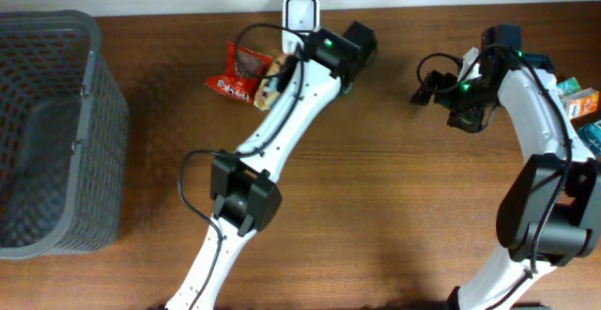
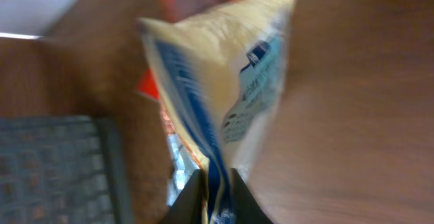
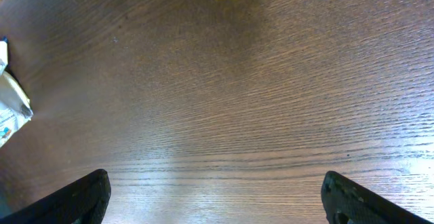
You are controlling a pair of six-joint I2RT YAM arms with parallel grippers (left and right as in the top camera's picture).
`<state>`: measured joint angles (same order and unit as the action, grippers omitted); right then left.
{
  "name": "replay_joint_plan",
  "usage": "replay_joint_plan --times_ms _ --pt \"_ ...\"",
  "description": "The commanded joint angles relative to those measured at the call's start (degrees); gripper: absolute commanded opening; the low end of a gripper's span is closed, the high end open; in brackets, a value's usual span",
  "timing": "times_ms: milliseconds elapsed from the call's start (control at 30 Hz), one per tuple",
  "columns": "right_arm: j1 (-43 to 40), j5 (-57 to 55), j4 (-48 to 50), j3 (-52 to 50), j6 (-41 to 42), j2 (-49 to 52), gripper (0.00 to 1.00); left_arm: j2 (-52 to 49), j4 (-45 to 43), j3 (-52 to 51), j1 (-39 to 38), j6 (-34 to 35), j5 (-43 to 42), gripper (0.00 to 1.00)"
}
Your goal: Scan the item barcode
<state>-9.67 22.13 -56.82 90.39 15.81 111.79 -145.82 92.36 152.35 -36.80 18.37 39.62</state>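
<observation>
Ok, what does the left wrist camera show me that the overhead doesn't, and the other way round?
Only the left wrist: the pale packet close up, its blue print blurred, pinched in the left gripper. Only the overhead: the white scanner at the table's far edge, the right gripper, and boxes at the right edge. Both: the red snack bag, the grey basket and the wooden table.

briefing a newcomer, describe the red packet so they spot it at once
At the table's far edge, find the small white box near the middle. The red packet lies just left of it, beside the left hand. Nothing else there is red; the pouch in that hand is white and blue.
</observation>
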Motion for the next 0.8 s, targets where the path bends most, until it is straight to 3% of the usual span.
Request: replay_joint_plan --times_ms 0,133,233,267,300,367,467,600,767 --pt "-0.11 -0.26 0.07 0.63 -0.59 -1.38 0.98 1.62 0.2 -0.39 -1.84 -0.24 -16.22 0.16" --pt "-0.11 -0.26 0.07 0.63 -0.59 -1.38 0.98 2.29 1.16 -0.37 -2.54 -3.96 -37.64 0.14" --pt "-0.09 -0.28 0.11 0.63 -0.59 -1.38 0.98 3.04 2.73 -0.28 -2.4 -5.22 -48.5 0.27" --pt "-0.09 -0.28 0.11 0.63 -0.59 -1.38 0.98 3.45 3.06 -0.26 -2.29 -5.25 -49.16 0.33" --pt "-0.11 -0.28 0.11 0.63 -0.59 -1.38 0.98 4.11 2.82 -0.26 -2.01 -6.21 -48.15 0.33" --pt "-0.11 -0.28 0.11 0.63 -0.59 -1.38 0.98 5.81 -1.01 -0.26 0.48 -6.82 -35.54 0.16" --pt "-0.11 -0.28 0.22 0.63 -0.59 -1.38 0.98 5.88 -6.4 -0.55 5.84 0.76 -23.76 0.0" --pt "-0.09 -0.26 0.22 0.63 -0.59 -1.38 0.98 5.84 -16.31 -7.15 11.72 2.84 -30.53 0.0" --pt "-0.11 -0.28 0.22 0.63 -0.59 -1.38 0.98 5.86 -26.75 -23.21 10.88 2.86 -34.1 0.0"
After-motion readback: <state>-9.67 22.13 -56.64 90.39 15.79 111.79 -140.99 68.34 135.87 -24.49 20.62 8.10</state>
